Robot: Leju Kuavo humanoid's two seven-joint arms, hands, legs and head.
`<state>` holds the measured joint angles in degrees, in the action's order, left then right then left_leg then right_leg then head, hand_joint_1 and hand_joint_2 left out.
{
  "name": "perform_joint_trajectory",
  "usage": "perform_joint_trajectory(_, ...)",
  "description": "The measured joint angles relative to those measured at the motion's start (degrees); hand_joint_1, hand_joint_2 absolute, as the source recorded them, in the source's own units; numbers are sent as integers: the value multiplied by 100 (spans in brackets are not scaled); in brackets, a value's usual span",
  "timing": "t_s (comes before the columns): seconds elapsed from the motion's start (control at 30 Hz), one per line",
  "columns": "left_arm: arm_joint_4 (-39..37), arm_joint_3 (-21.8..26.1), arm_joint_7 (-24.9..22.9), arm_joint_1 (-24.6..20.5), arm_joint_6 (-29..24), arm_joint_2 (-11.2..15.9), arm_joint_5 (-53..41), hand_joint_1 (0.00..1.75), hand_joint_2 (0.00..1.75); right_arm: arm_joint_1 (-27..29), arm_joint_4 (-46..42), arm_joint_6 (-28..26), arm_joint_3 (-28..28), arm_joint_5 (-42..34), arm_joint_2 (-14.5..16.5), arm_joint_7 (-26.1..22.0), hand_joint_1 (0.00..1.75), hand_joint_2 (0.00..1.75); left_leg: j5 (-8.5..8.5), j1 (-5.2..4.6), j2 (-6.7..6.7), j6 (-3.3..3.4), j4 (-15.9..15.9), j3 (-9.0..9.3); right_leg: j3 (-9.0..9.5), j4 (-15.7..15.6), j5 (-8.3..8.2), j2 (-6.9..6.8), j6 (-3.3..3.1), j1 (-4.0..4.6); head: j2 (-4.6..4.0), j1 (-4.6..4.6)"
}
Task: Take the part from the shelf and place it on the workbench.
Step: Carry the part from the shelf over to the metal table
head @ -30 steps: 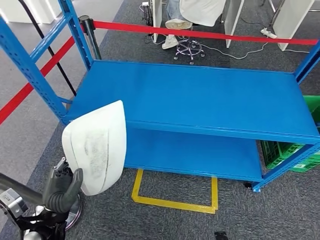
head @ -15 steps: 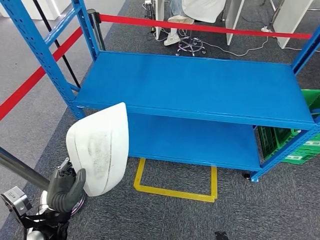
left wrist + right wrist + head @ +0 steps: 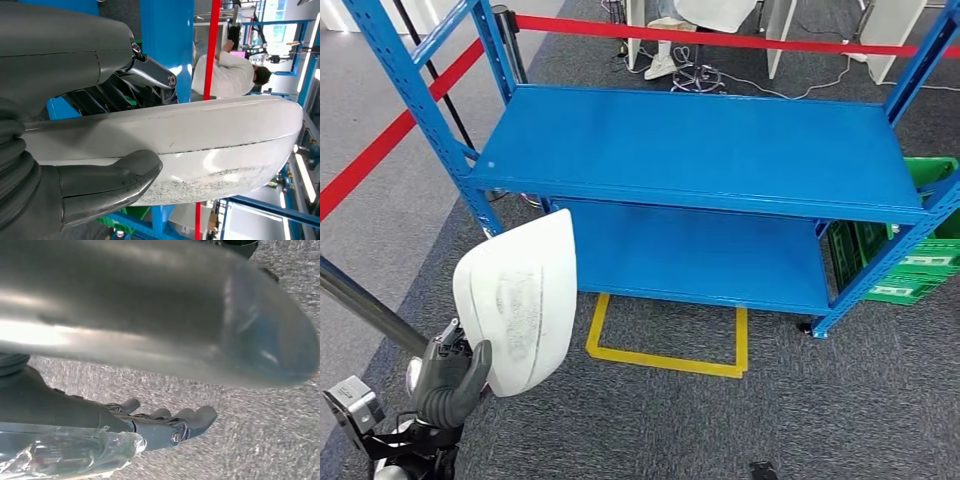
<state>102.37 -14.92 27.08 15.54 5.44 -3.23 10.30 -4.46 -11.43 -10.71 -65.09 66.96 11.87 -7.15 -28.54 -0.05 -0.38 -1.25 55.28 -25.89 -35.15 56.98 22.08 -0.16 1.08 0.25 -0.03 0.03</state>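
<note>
The left robot hand (image 3: 450,378) grips the lower edge of the white part (image 3: 518,300), thumb on one face and dark fingers (image 3: 113,92) behind, holding it upright above the grey carpet in front of the blue shelf (image 3: 697,150). The right robot hand (image 3: 162,422) hangs over the carpet with fingers extended, holding nothing.

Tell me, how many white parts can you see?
1: the white part, held up by the left hand in front of the blue shelf. The visible shelf boards look bare; others may lie out of view.
</note>
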Motion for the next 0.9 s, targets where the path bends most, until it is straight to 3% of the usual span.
perform_joint_trajectory(0.03, -1, 2, 0, -3, 1, 1, -2, 175, 175, 1, 0, 0, -2, -19, 0, 13, 0, 0, -33, -11, -2, 23, -151, 66, -34, 1, -49, 0, 30, 4, 0, 3)
perform_joint_trajectory(0.1, -2, 6, 1, -2, 11, 0, -3, 175, 175, 10, 1, 7, -9, -56, -1, 53, 0, 0, -2, -10, 10, 95, -195, -1, -105, 3, -94, 6, 93, -10, 0, 5)
perform_joint_trajectory(0.17, -3, 7, 2, 1, 35, -3, -4, 175, 175, 25, 1, 20, -32, -104, -1, 106, 0, 0, 80, 7, 41, 178, -202, -78, -235, 247, 177, 14, 158, -24, -1, 32)
perform_joint_trajectory(0.23, -7, 6, 2, 3, 58, -5, -7, 175, 175, 32, 1, 42, -63, -140, 0, 139, 0, 0, 166, 10, 80, 220, -198, -166, -460, 938, 695, 14, 213, -33, -1, 64)
perform_joint_trajectory(0.27, -13, 6, 2, 4, 69, -5, -9, 175, 175, 34, 1, 54, -75, -149, 0, 156, 0, 0, 207, 9, 105, 225, -192, -215, -560, 1315, 871, 13, 235, -37, -1, 69)
perform_joint_trajectory(0.3, -20, 6, 2, 4, 78, -4, -10, 175, 175, 37, 1, 63, -87, -155, -1, 177, 0, 0, 245, 8, 132, 223, -184, -264, -600, 1575, 925, 12, 248, -38, 0, 70)
perform_joint_trajectory(0.33, -28, 6, 2, 6, 86, -4, -13, 175, 175, 41, 1, 69, -100, -161, -1, 200, 0, 0, 276, 8, 162, 216, -175, -311, -538, 1620, 864, 8, 254, -40, 0, 70)
perform_joint_trajectory(0.37, -34, 5, 2, 8, 92, -4, -14, 175, 175, 43, 1, 71, -114, -165, -2, 222, 0, 0, 301, 9, 192, 205, -165, -350, -356, 1434, 732, -7, 254, -42, 1, 70)
perform_joint_trajectory(0.4, -37, 5, 2, 10, 97, -4, -15, 175, 175, 43, 0, 72, -127, -166, -2, 238, 0, 0, 320, 9, 221, 189, -152, -377, -69, 1052, 593, -51, 251, -45, 1, 70)
perform_joint_trajectory(0.47, -41, 6, 2, 15, 114, -4, -15, 175, 175, 28, 0, 72, -146, -161, -2, 273, 0, 0, 349, -15, 278, 143, -129, -408, 496, 241, 491, -198, 218, -26, 1, 75)
perform_joint_trajectory(0.5, -43, 5, 2, 16, 126, -3, -15, 175, 175, 21, 0, 70, -149, -157, -2, 292, 0, 0, 364, -29, 308, 116, -114, -416, 634, 11, 499, -241, 186, -15, 0, 75)
perform_joint_trajectory(0.6, -50, 2, 2, 24, 148, -2, -14, 175, 175, 29, 0, 75, -160, -155, -2, 315, 0, 0, 377, -27, 374, 24, -84, -440, 578, -79, 499, -156, 38, -1, 0, 63)
perform_joint_trajectory(0.67, -54, 2, 3, 33, 150, -2, -12, 175, 175, 39, 0, 87, -163, -150, -2, 319, 0, 0, 160, -10, 270, -48, 145, -545, 539, -91, 447, -79, -65, -11, 1, 49)
perform_joint_trajectory(0.77, -74, -1, 3, 57, 151, -1, -11, 175, 175, 45, 0, 98, -165, -142, -2, 324, 0, 0, -470, 3, 108, -99, 1270, -1028, 443, -87, 364, 52, -140, -8, -1, 33)
perform_joint_trajectory(0.8, -86, -1, 2, 62, 153, -1, -11, 175, 175, 53, 0, 97, -165, -138, -2, 336, 0, 0, -554, 3, 96, -96, 1563, -1152, 416, -85, 346, 101, -142, -3, -1, 32)
perform_joint_trajectory(0.83, -99, 0, 2, 64, 156, 0, -11, 175, 175, 60, 0, 94, -166, -135, -2, 354, 0, 0, -510, 3, 86, -84, 1646, -1180, 399, -83, 333, 153, -140, 3, -1, 32)
perform_joint_trajectory(0.9, -125, 1, 2, 67, 166, 0, -8, 175, 175, 66, 0, 84, -174, -134, -2, 385, 0, 0, -132, 1, 35, -33, 1173, -928, 387, -79, 317, 269, -127, 14, -1, 32)
